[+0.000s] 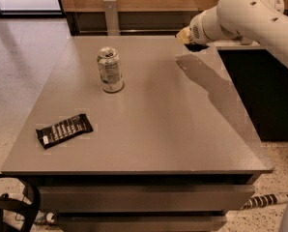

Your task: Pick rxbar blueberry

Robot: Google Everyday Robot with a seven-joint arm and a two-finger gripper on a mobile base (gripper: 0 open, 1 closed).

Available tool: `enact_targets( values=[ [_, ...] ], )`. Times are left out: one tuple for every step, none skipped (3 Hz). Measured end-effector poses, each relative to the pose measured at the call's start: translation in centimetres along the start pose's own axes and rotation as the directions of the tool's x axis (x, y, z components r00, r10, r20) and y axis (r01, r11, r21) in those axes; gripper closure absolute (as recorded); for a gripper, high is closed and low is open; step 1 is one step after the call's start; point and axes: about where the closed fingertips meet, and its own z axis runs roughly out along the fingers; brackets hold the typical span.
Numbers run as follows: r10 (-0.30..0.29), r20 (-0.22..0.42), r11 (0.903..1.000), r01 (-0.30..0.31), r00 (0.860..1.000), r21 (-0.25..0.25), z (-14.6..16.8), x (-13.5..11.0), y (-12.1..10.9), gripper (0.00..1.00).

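Observation:
My gripper (pixel 184 36) is at the table's far right edge, lifted a little above the top, at the end of the white arm (pixel 250 8) that reaches in from the right. A small dark shape (pixel 198 47) shows just under the gripper's end; I cannot tell whether it is the rxbar blueberry or part of the gripper. No dark-blue bar lies in plain sight on the table. The gripper's shadow (pixel 202 74) falls on the table below it.
A silver-green can (pixel 110 70) stands upright at the middle left of the grey table (pixel 153 139). A longer black bar with white lettering (pixel 64 129) lies near the front left corner. A dark cabinet (pixel 265 91) stands to the right of the table.

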Motion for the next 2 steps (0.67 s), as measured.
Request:
enact_targets(
  values=[
    [-0.043, 0.036, 0.9989, 0.042, 0.998, 0.018, -1.7, -2.5, -1.3, 1.0],
    [-0.045, 0.12, 0.9954, 0.054, 0.992, -0.079, -3.5, -4.4, -2.2, 1.0]
  ],
)
